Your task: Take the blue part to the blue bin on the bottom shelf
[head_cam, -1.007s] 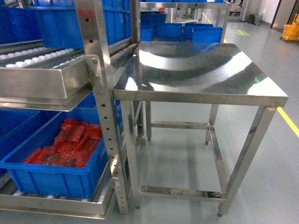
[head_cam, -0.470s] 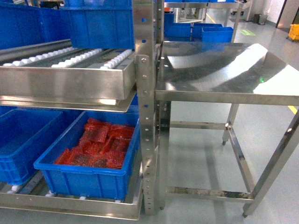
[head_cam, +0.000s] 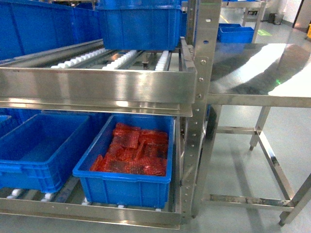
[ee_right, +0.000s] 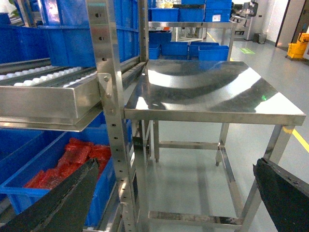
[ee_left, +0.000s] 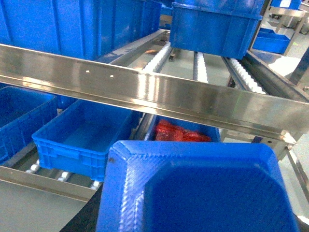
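Start at the left: the bin (head_cam: pixel 41 145) sits on the bottom shelf (head_cam: pixel 87 211), and it looks empty, with its open top tucked partly under the upper shelf (head_cam: pixel 97 85). Just beside it on the right is the crate of red packets (head_cam: pixel 129 167); that one is not your target. Further right stands the table (head_cam: pixel 262 68), with nothing on it.

The part (ee_left: pixel 193 188) fills the lower half of the left wrist view, very near the lens and above the shelf's front rail. It is probably carried by the left claw, but that claw's fingers are hidden, so you cannot tell its grip. The right claw (ee_right: pixel 175 166) is spread wide with nothing between its fingers, facing the table.

You look to be in the carry step, approaching the rack. Next, bring the left arm leftward and down under the upper shelf, clear of its rail, until the part hangs over the bin
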Controlling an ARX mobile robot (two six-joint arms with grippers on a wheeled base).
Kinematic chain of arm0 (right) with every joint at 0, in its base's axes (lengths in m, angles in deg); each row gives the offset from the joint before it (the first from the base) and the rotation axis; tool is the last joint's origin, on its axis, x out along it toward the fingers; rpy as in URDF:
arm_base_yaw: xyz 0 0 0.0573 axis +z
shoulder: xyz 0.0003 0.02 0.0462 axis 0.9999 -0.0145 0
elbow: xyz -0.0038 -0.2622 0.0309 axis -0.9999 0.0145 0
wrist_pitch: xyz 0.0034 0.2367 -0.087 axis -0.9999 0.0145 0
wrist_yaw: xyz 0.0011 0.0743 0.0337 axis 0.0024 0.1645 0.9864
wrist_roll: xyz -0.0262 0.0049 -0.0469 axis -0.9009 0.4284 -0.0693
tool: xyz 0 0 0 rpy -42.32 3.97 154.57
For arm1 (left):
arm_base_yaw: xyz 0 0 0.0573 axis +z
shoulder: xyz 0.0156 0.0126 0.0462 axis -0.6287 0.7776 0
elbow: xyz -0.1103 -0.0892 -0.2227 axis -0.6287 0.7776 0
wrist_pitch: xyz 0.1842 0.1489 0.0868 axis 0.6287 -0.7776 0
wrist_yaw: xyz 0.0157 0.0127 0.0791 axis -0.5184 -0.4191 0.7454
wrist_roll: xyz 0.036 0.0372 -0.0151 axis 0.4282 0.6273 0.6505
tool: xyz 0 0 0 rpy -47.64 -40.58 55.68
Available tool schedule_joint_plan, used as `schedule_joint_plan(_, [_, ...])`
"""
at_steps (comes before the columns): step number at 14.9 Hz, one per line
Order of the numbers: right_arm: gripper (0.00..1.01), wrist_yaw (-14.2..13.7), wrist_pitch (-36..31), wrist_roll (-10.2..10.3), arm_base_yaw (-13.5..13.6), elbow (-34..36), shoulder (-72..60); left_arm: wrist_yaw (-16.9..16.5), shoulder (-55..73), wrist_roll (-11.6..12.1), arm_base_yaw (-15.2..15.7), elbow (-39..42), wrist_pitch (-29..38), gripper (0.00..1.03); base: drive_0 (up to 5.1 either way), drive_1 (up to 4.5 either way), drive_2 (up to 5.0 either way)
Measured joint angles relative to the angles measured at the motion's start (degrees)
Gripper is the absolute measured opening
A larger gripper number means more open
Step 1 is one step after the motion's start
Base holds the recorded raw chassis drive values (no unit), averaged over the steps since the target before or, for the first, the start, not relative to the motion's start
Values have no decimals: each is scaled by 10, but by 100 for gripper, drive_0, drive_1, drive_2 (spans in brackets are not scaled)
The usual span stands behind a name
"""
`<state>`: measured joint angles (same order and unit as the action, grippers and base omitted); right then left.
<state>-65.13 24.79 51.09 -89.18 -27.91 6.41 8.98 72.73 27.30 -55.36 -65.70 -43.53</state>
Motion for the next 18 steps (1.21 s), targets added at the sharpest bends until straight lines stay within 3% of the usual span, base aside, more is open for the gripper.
schedule_joint_plan(18, [98,0,0,0,0,0,0,0,0,0,0,0,1,43,-501,235,235])
